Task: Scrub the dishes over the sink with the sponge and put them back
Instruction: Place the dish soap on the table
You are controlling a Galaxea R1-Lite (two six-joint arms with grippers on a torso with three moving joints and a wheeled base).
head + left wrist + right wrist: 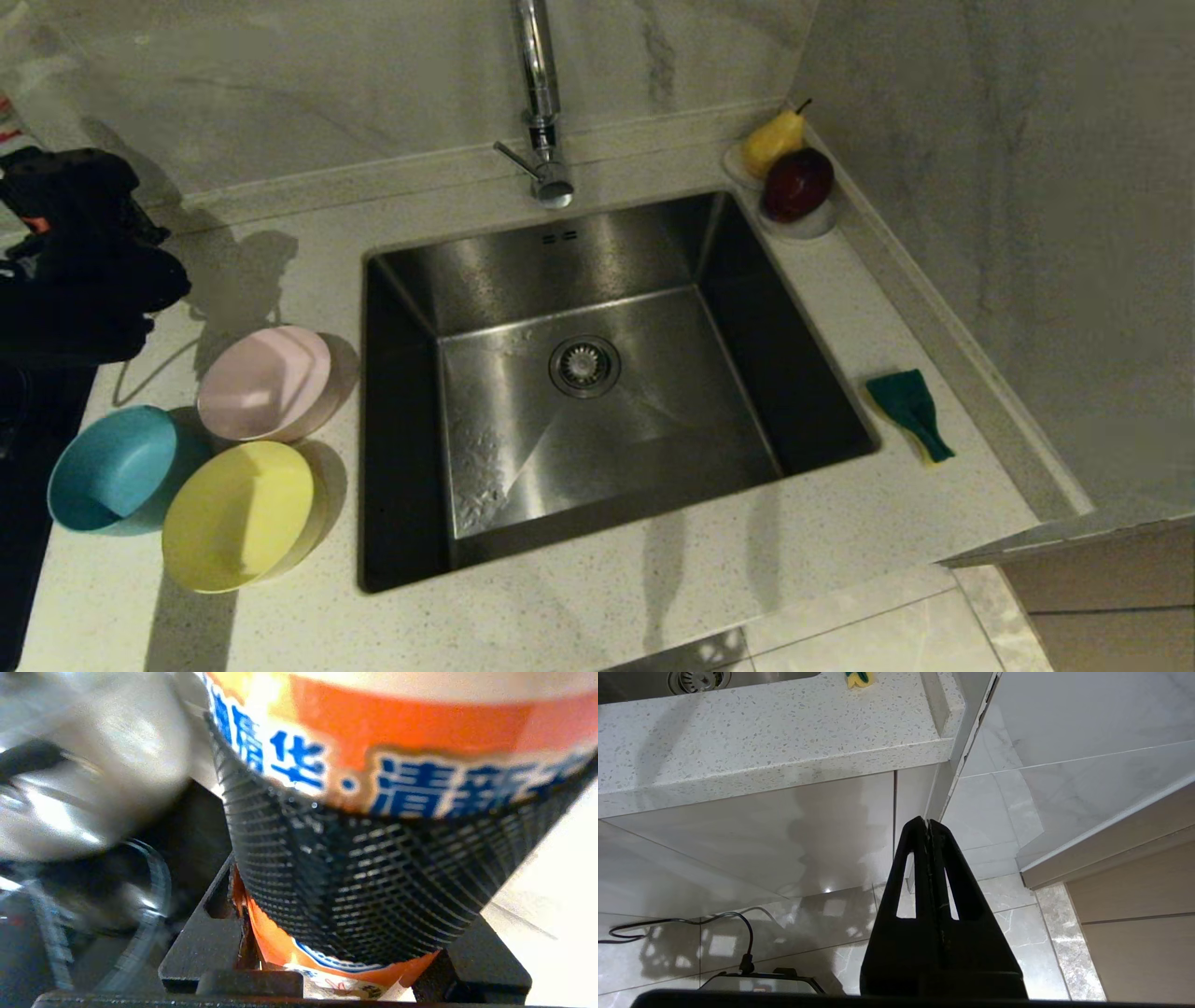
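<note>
Speckled stone countertop (579, 597) is seen around one steel sink (597, 392), with one chrome faucet (541, 112) behind it. Three bowls are counted on the counter left of the sink: one pink bowl (266, 383), one blue bowl (114, 469), one yellow bowl (240, 515), close together. One sponge (910, 411), green face up, is laid on the counter right of the sink. One pear (773, 140) and one dark red fruit (796, 184) are kept in the far right corner. One left gripper (355, 886) is clamped round an orange-labelled bottle (420, 751) at the far left. One right gripper (929, 826) is parked below counter level, fingers pressed together, nothing held.
</note>
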